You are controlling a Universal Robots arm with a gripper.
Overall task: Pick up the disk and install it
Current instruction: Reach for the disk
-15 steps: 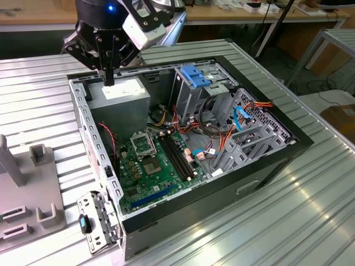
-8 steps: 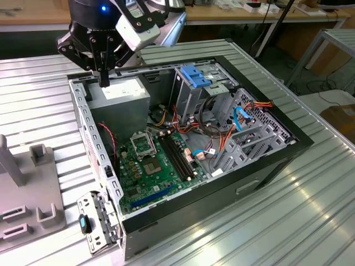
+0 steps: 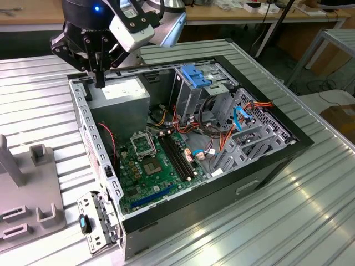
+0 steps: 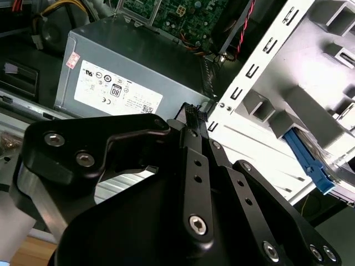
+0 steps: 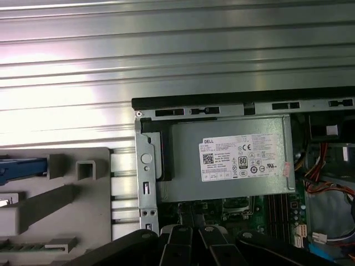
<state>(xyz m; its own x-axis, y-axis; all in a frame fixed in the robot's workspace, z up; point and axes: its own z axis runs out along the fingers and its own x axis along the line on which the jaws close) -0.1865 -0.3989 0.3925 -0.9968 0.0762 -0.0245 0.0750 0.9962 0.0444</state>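
My gripper (image 3: 99,82) hangs over the back left corner of the open computer case, just above the grey power supply (image 3: 119,98). Its fingers are shut together with nothing between them, as the second wrist view shows at the gripper (image 4: 191,114). The disk (image 4: 308,160) shows as a bright blue rail sticking out of the grey stand beside the case, its body mostly hidden. In the first wrist view the disk (image 5: 22,166) lies at the stand's edge, well off to the side of the gripper (image 5: 193,230).
The case (image 3: 266,166) lies open on a ribbed metal table (image 3: 310,221), with the motherboard (image 3: 150,166), red and orange cables and a drive cage topped by a blue plastic carrier (image 3: 195,75). The grey stand (image 3: 28,194) sits at the exterior view's left.
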